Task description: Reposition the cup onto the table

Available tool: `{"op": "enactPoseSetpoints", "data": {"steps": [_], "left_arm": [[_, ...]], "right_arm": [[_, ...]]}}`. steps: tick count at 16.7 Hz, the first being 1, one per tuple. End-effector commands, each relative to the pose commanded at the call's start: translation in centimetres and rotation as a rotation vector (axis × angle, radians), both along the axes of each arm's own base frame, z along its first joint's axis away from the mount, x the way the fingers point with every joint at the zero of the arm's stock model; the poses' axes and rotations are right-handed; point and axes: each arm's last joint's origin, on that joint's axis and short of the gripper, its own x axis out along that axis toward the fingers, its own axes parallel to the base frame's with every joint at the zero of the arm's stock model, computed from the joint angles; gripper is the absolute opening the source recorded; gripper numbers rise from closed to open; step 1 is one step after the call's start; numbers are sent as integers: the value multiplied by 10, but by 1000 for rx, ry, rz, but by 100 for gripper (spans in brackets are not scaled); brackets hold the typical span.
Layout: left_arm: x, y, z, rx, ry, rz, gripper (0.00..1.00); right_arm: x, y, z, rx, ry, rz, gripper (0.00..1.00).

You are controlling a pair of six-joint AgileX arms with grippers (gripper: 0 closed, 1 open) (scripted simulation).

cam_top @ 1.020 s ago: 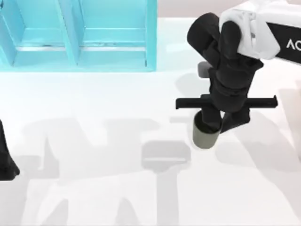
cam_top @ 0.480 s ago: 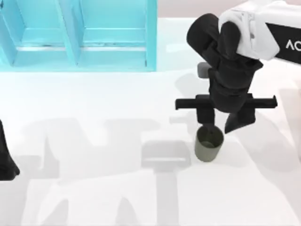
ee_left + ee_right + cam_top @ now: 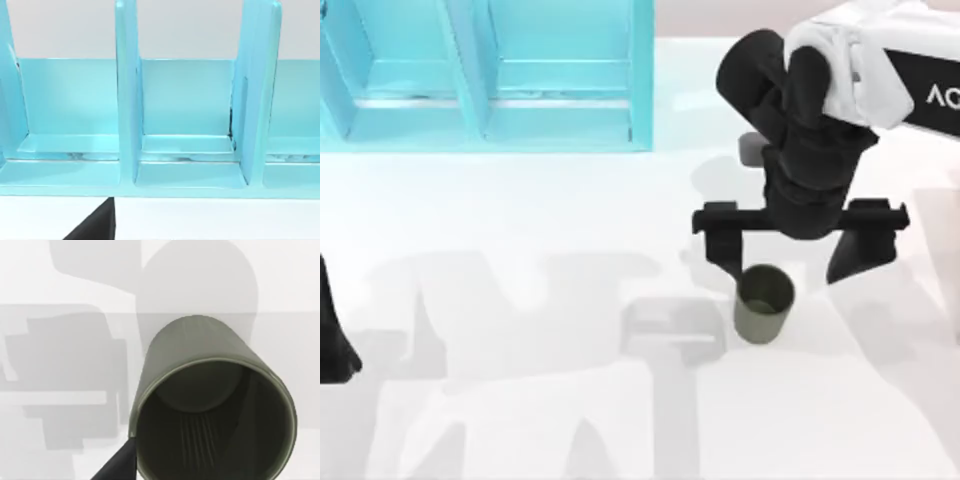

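The small olive-grey cylindrical cup with a dark inside stands upright on the glossy white tabletop, right of centre and well in front of the light-blue shelf unit that lines the far edge on the left. The right arm's black two-finger tool hangs directly over the cup, its fingers spread wide on their crossbar, one just beside the cup's far-left rim and the other well off to the right. Neither finger seems to touch the cup, though the overhead angle makes the nearer gap hard to judge. In the right wrist view the cup sits close beneath the camera, mouth up, its ribbed inner wall visible, with a black finger tip just beside the rim. The left arm's tool is parked at the tabletop's left edge; I cannot tell its finger state. The left wrist view faces the shelf unit's open compartments.
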Motion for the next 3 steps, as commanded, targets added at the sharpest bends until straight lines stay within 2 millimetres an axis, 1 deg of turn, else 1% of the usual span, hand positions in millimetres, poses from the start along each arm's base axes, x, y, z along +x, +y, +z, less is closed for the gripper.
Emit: {"op": "enactPoseSetpoints", "data": {"steps": [3], "left_arm": [[0, 0, 0, 0, 0, 0, 100]], "right_arm": [[0, 0, 0, 0, 0, 0, 100]]}}
